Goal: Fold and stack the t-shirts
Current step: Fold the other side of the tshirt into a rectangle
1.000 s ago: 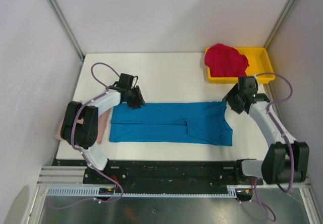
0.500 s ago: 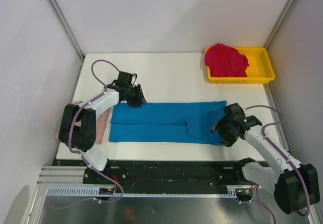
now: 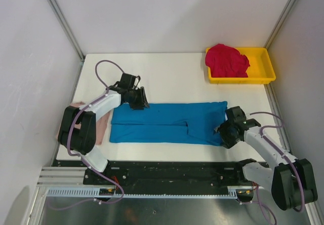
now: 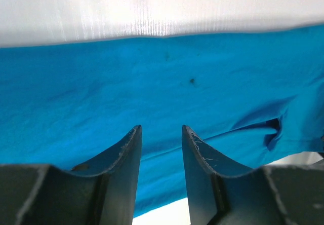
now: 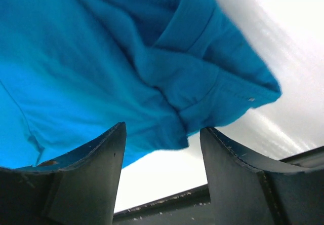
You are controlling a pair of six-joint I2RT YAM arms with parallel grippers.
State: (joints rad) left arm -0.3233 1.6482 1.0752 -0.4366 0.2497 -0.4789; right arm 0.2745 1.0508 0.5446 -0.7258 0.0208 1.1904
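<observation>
Item: blue t-shirt (image 3: 169,122), folded to a long strip, long axis running left to right along the near edge of the table (image 3: 172,75). My right pincer (image 5: 162,126), jaws wide and empty, sits at its near-right corner, hem just ahead. My left pincer (image 4: 161,128), jaws narrower, also empty, stands over its far long edge.
</observation>
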